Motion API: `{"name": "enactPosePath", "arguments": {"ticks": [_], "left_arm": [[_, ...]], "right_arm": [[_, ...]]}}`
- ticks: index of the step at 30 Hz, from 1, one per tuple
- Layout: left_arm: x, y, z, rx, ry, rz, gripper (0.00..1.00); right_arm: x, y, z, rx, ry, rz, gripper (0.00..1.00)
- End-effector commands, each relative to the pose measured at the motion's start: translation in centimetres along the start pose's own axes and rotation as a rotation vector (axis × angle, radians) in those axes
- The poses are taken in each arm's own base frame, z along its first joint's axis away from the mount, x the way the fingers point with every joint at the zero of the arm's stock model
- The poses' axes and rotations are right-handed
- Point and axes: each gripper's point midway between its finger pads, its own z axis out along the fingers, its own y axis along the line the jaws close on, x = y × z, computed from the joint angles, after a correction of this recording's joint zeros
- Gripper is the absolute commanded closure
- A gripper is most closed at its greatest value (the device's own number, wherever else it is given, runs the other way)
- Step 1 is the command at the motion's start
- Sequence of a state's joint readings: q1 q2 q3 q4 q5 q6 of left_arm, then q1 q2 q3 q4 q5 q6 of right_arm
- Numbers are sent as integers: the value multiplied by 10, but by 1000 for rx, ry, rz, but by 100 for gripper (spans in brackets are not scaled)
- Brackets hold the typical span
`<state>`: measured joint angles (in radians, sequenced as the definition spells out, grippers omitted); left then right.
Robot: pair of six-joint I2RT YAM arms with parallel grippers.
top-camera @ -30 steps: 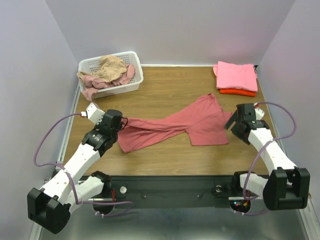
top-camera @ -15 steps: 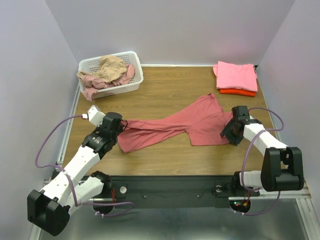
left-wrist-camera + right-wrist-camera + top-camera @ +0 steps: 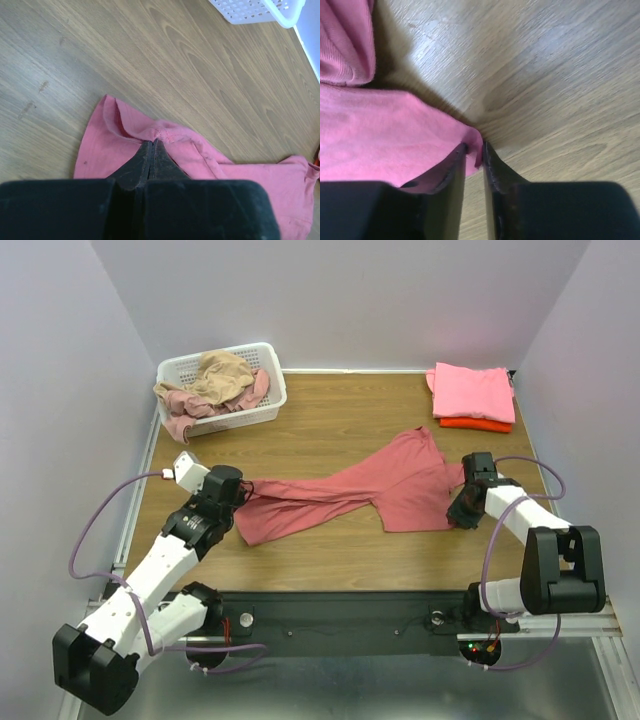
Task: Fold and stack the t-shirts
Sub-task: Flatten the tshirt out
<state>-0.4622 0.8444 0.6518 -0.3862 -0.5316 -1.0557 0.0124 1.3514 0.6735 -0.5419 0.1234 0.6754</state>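
A dusty red t-shirt (image 3: 350, 490) lies stretched across the middle of the table, twisted and rumpled. My left gripper (image 3: 243, 490) is shut on its left end; in the left wrist view the fingertips (image 3: 152, 142) pinch a bunched fold of the red t-shirt (image 3: 200, 155). My right gripper (image 3: 458, 508) is down at the shirt's right edge. The right wrist view shows its gripper (image 3: 475, 150) nearly closed with a corner of the red t-shirt (image 3: 380, 135) caught between the fingers. A folded bright pink t-shirt (image 3: 472, 390) lies on an orange-red one (image 3: 476, 424) at the back right.
A white lattice basket (image 3: 262, 410) stands at the back left, holding a tan t-shirt (image 3: 222, 375) and a pale rose t-shirt (image 3: 185, 405) that hangs over its rim. The basket's corner (image 3: 260, 10) shows in the left wrist view. Walls close the table's back and sides.
My right gripper moved in from the right to the shirt's edge, came down and closed on its corner. The left arm shifted only slightly.
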Motion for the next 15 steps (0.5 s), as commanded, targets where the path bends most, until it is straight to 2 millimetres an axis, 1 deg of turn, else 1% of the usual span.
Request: {"name": "enactPosePath", "arguments": {"ticks": [1,2,4,5,7,9,10,11,12,13,14,15], "left_arm": [[-10,5,-1,-12,-41,-16,100],[-10,4,-1,-11,-41,-16,100],[-12,2,-3,-2,-44,-14,100],[-16,-1,-6,8,-49,-10,100],[-20,-6,-10,27,-54,-8,100],[-25,-14,-15,64,-54,-5,100],[-32,-24,-21,97,-61,-12,100],[-37,-30,-26,124,-65,-11,100],[-44,-37,-33,156,-75,-4,100],[-59,-51,-44,197,-98,-18,100],[-70,-58,-52,216,-117,-28,100],[-83,-64,-62,233,-148,-40,100]], "right_arm": [[-7,4,19,-7,-37,24,84],[-11,6,19,-16,-49,23,88],[-20,15,16,-46,-74,-5,100],[-30,22,9,-73,-106,-6,100],[-44,29,-4,-106,-160,-6,100],[-64,41,-31,-176,-248,0,100],[-72,46,-43,-208,-283,-4,100],[-84,58,-62,-263,-323,-7,100],[-97,67,-90,-327,-390,-4,99],[-105,72,-107,-364,-430,-7,100],[-114,77,-127,-402,-473,-4,100],[-131,84,-161,-449,-545,12,100]]}}
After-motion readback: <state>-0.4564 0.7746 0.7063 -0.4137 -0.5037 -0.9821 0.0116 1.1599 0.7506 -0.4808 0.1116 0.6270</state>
